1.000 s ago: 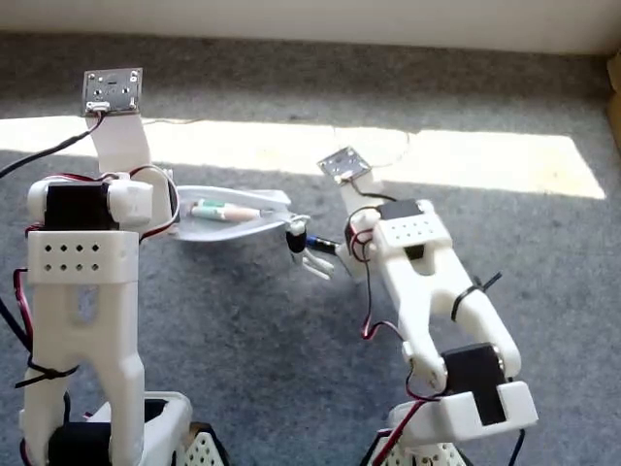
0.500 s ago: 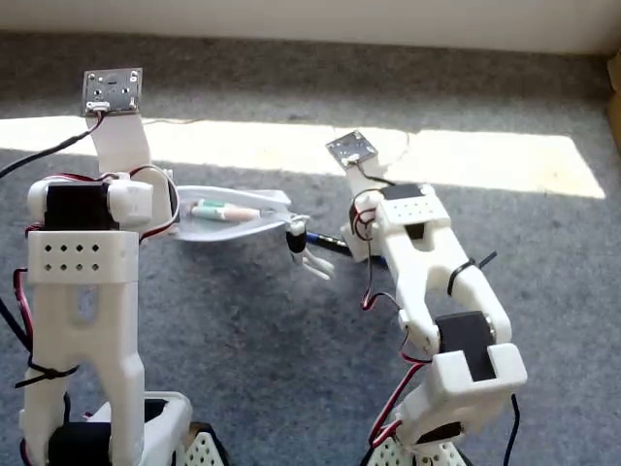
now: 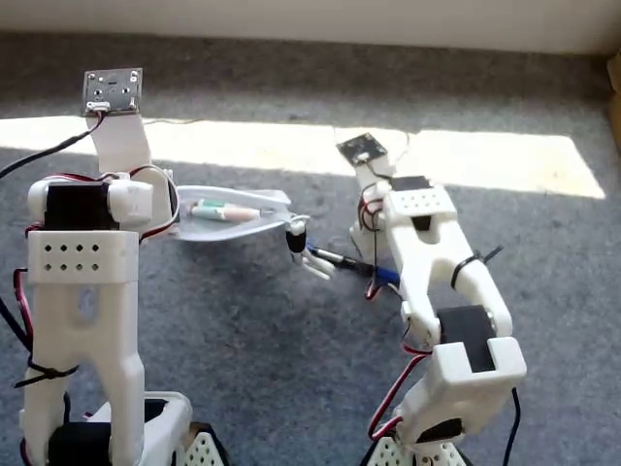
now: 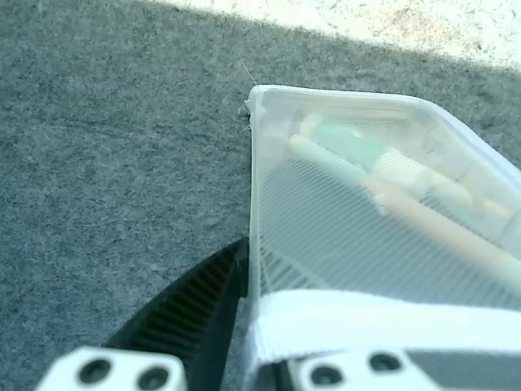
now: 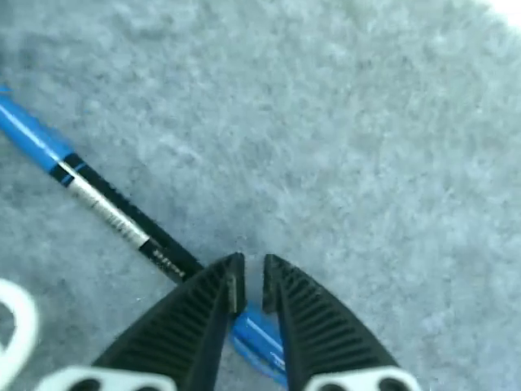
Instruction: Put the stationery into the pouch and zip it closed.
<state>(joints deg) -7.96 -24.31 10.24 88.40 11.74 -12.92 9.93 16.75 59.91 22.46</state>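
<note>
A see-through white pouch [image 3: 233, 216] lies on the grey carpet with green, white and tan stationery [image 4: 383, 175] inside. My left gripper [image 4: 252, 326] is shut on the pouch [image 4: 350, 236] at one edge. A blue and black pen [image 3: 340, 259] lies slanted on the carpet to the right of the pouch mouth. My right gripper [image 3: 373, 264] is over the pen's blue end. In the right wrist view the pen [image 5: 106, 208] runs under the fingertips, and my right gripper [image 5: 248, 281] is closed above its blue end down to a thin gap.
A small black-and-white object [image 3: 303, 249] lies between the pouch mouth and the pen; its white loop [image 5: 12, 326] sits beside the pen. A sunlit strip [image 3: 466, 160] crosses the carpet behind both arms. Bare carpet [image 3: 262, 340] lies in front.
My right arm has barely moved, and the pen has slid right and toward the near side, away from the pouch mouth. My left arm and the pouch have kept still.
</note>
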